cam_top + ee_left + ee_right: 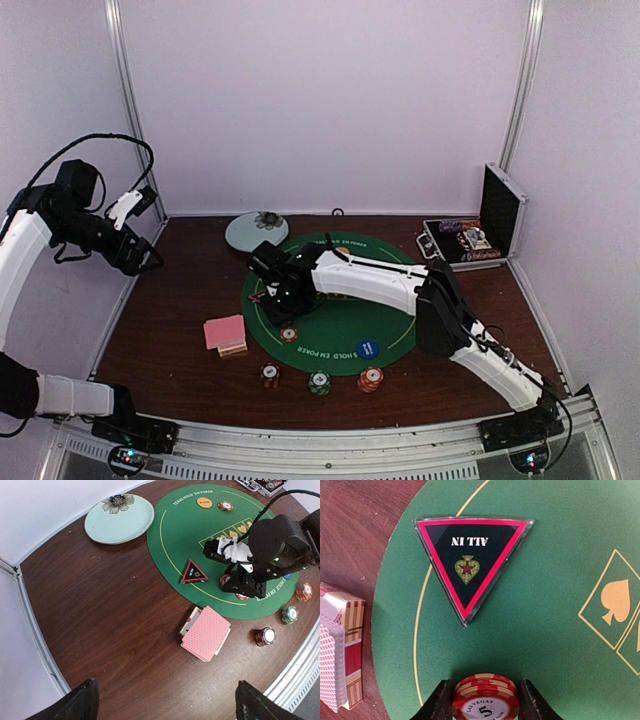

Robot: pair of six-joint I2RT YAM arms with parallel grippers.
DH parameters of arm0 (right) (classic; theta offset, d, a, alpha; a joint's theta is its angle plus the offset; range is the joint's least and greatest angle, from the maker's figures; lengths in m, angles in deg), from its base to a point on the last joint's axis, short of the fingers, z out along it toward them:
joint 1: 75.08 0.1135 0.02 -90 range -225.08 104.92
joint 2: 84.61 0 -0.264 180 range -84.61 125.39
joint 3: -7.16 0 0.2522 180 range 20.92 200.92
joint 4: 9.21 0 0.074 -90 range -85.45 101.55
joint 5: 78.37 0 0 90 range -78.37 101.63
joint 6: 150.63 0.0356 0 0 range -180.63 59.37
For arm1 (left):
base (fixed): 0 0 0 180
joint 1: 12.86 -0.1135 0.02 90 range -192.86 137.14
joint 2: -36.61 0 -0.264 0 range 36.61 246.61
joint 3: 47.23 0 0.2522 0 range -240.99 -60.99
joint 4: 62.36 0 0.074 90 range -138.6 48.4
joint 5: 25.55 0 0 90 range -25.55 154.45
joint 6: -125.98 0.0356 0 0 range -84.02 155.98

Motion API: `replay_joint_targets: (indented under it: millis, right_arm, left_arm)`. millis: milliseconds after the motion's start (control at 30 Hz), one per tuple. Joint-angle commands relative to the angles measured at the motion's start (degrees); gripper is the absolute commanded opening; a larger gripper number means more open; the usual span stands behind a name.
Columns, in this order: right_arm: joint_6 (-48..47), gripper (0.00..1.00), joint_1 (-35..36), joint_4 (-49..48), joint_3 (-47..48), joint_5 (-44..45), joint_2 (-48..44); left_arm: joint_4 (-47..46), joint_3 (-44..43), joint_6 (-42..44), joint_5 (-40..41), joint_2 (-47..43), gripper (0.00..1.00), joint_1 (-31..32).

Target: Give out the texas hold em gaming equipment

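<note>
Nestling inside right pincer (485, 686): red chip (485, 703)

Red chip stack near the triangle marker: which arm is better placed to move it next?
Right. The right gripper has a finger against each side of the red chip stack on the green mat. The left gripper hangs open, high and far off.

R arm (375, 281) over green mat (335, 337) (L arm (28, 245) raised); pink deck (224, 331) beside it.
</note>
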Motion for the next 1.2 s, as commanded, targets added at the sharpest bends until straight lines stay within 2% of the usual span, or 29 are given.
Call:
replay_joint_targets:
  millis: [0,500,767,1167]
  right_arm:
    - [0.2,0.23,0.1,1.0,-2.0,-1.0,-2.6]
    - [-1.6,0.22,1.3,1.8,-7.0,-1.1,-10.1]
    - [-0.9,0.22,1.8,1.3,-10.1,-1.8,-9.6]
    - [-1.2,0.25,1.8,2.3,-7.1,-1.2,-5.3]
  left_arm:
    - [-0.1,0.2,0.9,-0.7,-0.2,0.98,-0.4]
    - [-0.1,0.5,1.0,-0.3,-1.0,0.97,-0.4]
    - [-0.1,0.8,1.3,0.1,-1.5,0.98,-0.4]
    - [-0.2,0.9,1.6,0.8,-1.6,0.97,-0.4]
